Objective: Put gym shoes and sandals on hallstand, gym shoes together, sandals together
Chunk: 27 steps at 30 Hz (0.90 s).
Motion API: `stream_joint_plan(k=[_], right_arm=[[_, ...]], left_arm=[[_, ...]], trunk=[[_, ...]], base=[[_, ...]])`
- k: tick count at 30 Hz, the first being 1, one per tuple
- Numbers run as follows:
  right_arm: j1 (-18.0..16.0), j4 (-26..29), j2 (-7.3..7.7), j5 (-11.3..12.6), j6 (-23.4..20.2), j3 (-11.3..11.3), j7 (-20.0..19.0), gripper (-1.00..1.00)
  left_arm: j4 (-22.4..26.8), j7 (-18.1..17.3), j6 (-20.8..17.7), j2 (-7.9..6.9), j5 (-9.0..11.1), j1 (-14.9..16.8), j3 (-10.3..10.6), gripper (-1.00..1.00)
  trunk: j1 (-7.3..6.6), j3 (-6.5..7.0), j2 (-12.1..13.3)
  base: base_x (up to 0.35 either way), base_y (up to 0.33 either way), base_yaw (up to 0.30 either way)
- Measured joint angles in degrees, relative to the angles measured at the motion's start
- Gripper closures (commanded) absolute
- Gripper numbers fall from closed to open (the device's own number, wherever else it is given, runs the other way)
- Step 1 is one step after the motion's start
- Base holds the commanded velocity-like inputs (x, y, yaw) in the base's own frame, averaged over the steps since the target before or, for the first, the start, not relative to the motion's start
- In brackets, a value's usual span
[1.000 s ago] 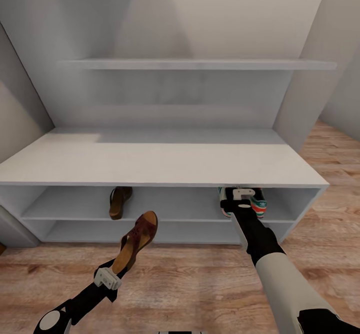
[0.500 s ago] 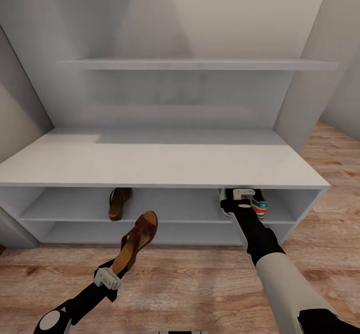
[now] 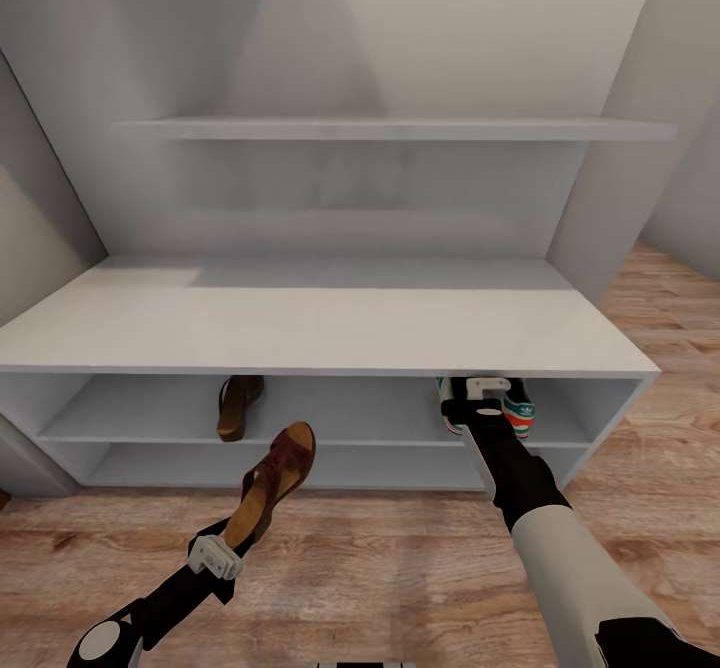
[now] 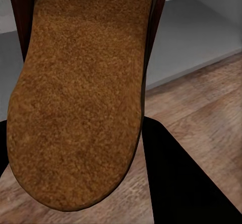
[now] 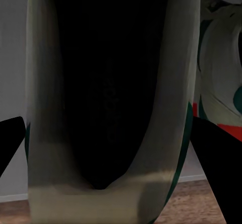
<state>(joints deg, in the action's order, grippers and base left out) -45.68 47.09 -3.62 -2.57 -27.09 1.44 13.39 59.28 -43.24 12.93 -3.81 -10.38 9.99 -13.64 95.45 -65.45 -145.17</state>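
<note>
Corridor hallstand (image 3: 320, 333): my left gripper (image 3: 222, 548) clamps a sandal (image 3: 272, 483) before its front edge; right gripper (image 3: 482, 398) grips a gym shoe (image 3: 515, 410) on the upper shelf.

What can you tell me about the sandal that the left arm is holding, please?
The held sandal is dark reddish-brown with wide straps, an open toe and a tan footbed. The left tool grips its heel end, so it tilts toe-up above the wooden floor, just in front of the rack, touching neither. The left wrist view shows its fuzzy tan sole close up.
</note>
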Motion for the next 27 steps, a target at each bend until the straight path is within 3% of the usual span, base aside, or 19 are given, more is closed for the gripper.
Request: stream_joint_plan(k=[27], right_arm=[[0.0, -0.1, 1.05, 0.0, 2.1, 0.0, -0.1, 1.00]], left_arm=[[0.0, 0.0, 0.0, 0.00, 0.0, 0.0, 0.0, 1.00]], trunk=[[0.00, 0.00, 0.0]], base=[[0.000, 0.000, 0.000]])
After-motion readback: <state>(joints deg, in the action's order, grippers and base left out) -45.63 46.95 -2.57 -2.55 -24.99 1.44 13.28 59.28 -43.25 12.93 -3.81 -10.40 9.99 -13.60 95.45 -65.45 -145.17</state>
